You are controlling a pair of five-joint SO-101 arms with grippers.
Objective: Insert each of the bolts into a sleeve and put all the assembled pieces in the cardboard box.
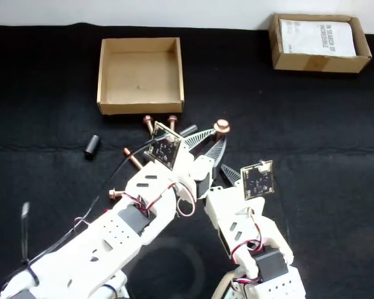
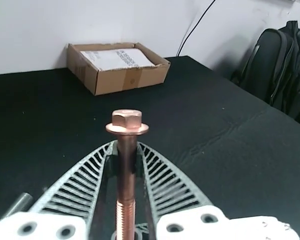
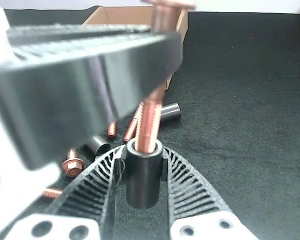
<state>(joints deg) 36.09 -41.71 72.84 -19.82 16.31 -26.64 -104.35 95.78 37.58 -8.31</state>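
Observation:
My left gripper [image 2: 126, 150] is shut on a copper bolt [image 2: 126, 165] and holds it below its flanged head [image 1: 222, 126]. The right gripper [image 3: 144, 156] is shut on a black sleeve [image 3: 143, 176], held upright. The bolt's threaded end [image 3: 149, 122] sits in the sleeve's mouth. In the high view both grippers meet in front of the empty cardboard box [image 1: 140, 75]. One finger [image 3: 85, 75] of the left gripper crosses close in front of the right wrist camera.
Loose bolts [image 1: 148, 123] [image 1: 132, 157] [image 1: 115, 194] lie in front of the box. Spare sleeves lie on the black cloth [image 1: 91, 144] [image 3: 170, 111]. A second box holding paper [image 1: 318, 42] stands at the back right. A backpack [image 2: 285, 65] sits beyond the table.

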